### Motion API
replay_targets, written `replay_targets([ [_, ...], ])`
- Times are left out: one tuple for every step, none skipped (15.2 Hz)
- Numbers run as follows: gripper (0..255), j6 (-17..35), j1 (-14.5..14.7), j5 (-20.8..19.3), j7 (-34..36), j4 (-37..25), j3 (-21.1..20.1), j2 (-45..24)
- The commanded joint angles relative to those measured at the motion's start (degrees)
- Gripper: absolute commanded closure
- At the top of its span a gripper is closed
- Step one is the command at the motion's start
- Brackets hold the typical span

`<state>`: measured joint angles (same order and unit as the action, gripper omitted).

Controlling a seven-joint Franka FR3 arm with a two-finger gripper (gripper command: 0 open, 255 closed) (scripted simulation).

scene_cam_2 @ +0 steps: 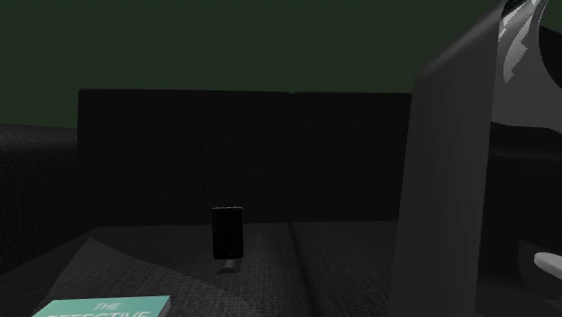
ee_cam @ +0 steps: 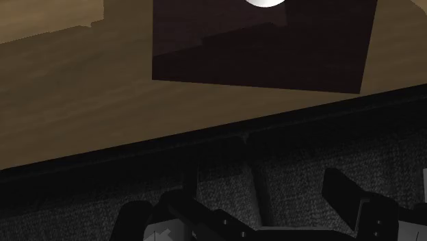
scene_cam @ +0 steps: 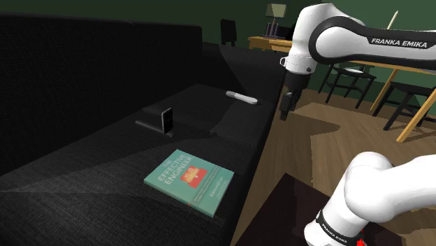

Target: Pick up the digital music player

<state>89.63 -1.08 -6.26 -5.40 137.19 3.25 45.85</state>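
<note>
A small, black, rectangular music player (scene_cam: 166,119) stands upright on its short edge on the dark sofa seat (scene_cam: 91,157), near the seam between two cushions.

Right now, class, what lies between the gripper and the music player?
The shoulder view shows only bare sofa seat between the gripper and the black music player; a white remote lies just beside that line.

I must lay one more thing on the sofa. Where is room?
The seat is bare between the book and the music player, and between the player and the white remote. Tightest: the strip between book and front edge.
</note>
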Motion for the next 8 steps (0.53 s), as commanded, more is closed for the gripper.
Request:
replay_targets([
  [0,0.00,0.00,0.00,0.00,0.00,0.00,0.00],
  [0,0.99,0.38,0.67,0.93,-0.72,-0.72,-1.68],
  [0,1.95,0.75,1.30,1.84,-1.51,-1.42,-3.38],
  [0,2.88,1.10,1.88,2.73,-2.37,-2.10,-5.12],
  [0,3.78,1.45,2.42,3.61,-3.29,-2.77,-6.88],
  [0,4.64,1.76,2.92,4.47,-4.29,-3.43,-8.66],
  [0,5.46,2.06,3.39,5.31,-5.35,-4.09,-10.46],
  [0,6.23,2.33,3.81,6.14,-6.47,-4.73,-12.28],
])
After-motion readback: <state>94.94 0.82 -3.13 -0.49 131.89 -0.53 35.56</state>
